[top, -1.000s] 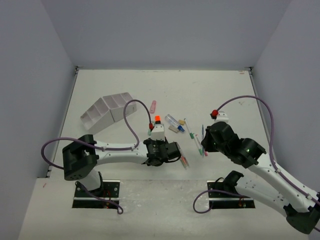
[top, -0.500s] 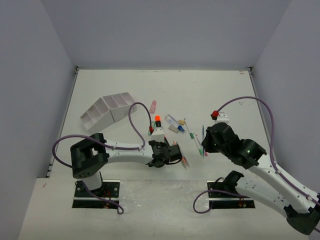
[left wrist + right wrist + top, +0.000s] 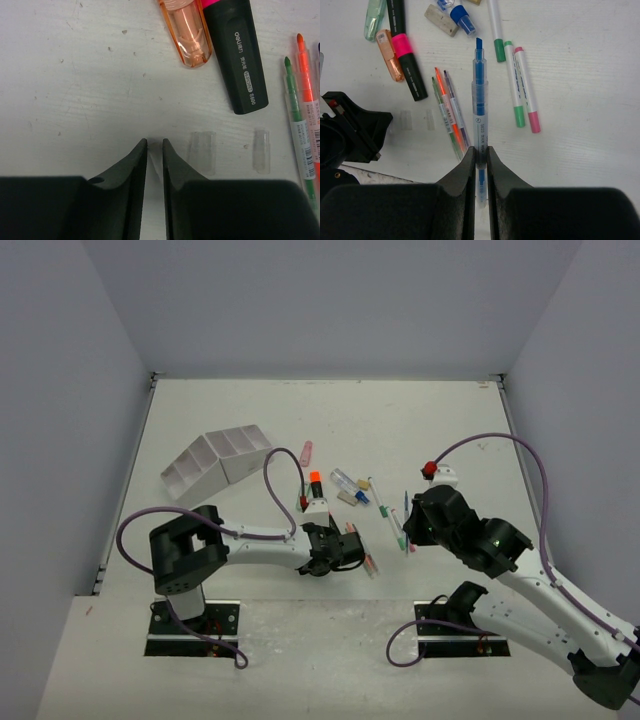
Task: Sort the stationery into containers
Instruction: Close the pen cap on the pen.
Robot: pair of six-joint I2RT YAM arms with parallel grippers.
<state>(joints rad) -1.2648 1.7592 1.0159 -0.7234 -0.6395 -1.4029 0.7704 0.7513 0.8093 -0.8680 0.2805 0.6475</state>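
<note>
My right gripper is shut on a blue pen and holds it above the scattered stationery; in the top view this gripper is right of the pile. My left gripper hangs low over bare table, jaws almost together with a clear cap between them. Two clear caps lie just right of it. An orange clear cap and a black-and-pink highlighter lie ahead. Three thin pens lie beside the blue pen. The white compartment trays stand at the left.
Green and pink pens, a beige piece and a blue cap lie in the pile. A pink piece and an orange-tipped marker lie near the left wrist. Grey walls enclose the table.
The left arm's rear links have swung to the right and its gripper has edged slightly nearer. The right arm holds still with the blue pen.
</note>
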